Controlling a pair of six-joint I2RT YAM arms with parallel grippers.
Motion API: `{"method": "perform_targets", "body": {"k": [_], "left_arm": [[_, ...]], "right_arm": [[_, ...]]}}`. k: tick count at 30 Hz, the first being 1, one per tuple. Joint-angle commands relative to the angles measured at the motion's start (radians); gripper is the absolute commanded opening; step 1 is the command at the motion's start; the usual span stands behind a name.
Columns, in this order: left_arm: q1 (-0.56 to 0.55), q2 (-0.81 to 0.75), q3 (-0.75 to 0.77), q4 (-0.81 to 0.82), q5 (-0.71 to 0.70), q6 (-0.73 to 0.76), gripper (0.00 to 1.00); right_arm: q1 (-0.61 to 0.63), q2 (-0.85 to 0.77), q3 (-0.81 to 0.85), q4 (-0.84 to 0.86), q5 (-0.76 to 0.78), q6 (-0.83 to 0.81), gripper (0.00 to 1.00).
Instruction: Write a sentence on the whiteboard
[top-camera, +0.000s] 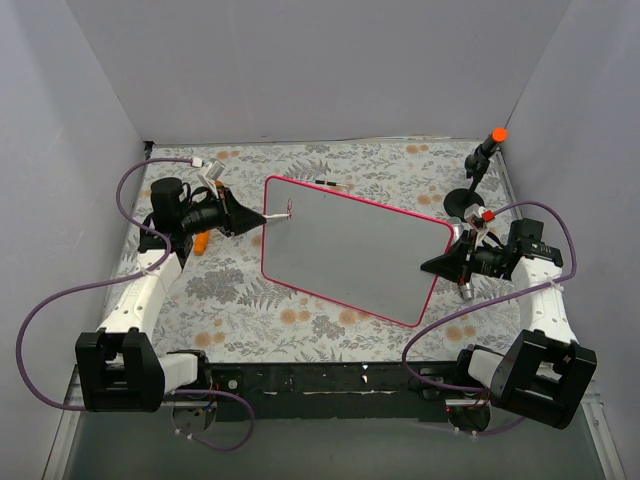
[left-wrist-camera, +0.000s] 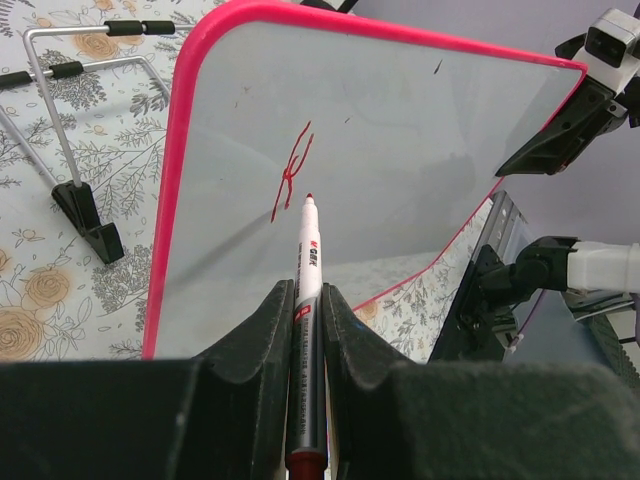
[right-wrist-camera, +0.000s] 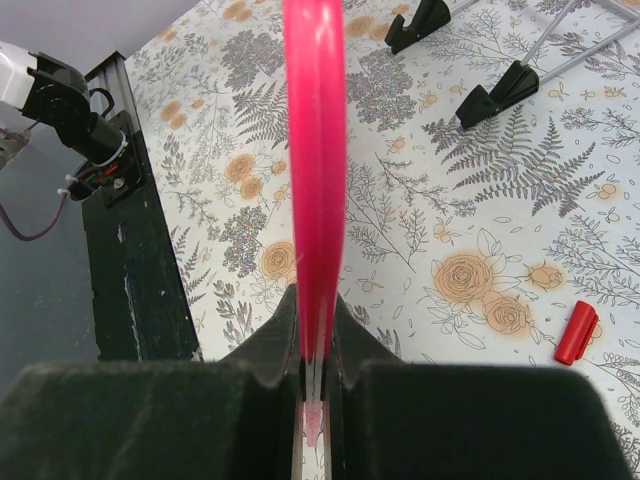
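Your left gripper (left-wrist-camera: 308, 305) pinched tight on pen (left-wrist-camera: 307, 250). Your right gripper (right-wrist-camera: 318, 315) clamped on board (top-camera: 350, 250), right edge; board sits mid table (top-camera: 250, 310), tilted. Board looks stiff, light, slick, so grip pink frame (left-wrist-camera: 172, 200) only, press pen softly or board may wobble. Only few red strokes of sentence (left-wrist-camera: 290, 175) near board's left edge.

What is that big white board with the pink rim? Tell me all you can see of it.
The whiteboard is a flat, glossy white rectangle in a thin pink-red frame with rounded corners. The right gripper clamps one edge, holding it tilted over the flowered table. A few red strokes sit near its opposite edge, where the left gripper aims a marker.
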Motion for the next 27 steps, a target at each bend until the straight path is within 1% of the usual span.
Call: {"method": "perform_targets", "body": {"k": [1, 15, 22, 23, 27], "left_arm": [[0.007, -0.004, 0.048, 0.017, 0.01, -0.003, 0.0], [-0.019, 0.058, 0.063, 0.026, 0.002, -0.006, 0.0], [-0.061, 0.079, 0.065, 0.061, 0.002, -0.041, 0.0], [-0.065, 0.081, 0.065, 0.092, 0.001, -0.053, 0.0], [-0.07, 0.078, 0.063, 0.121, -0.004, -0.076, 0.0]], "right_arm": [[0.003, -0.004, 0.021, 0.051, 0.126, -0.069, 0.01], [0.003, -0.001, 0.021, 0.049, 0.125, -0.069, 0.01], [0.003, -0.002, 0.021, 0.051, 0.125, -0.069, 0.01], [0.003, -0.002, 0.023, 0.049, 0.125, -0.069, 0.01], [0.003, -0.002, 0.021, 0.049, 0.125, -0.069, 0.01]]}}
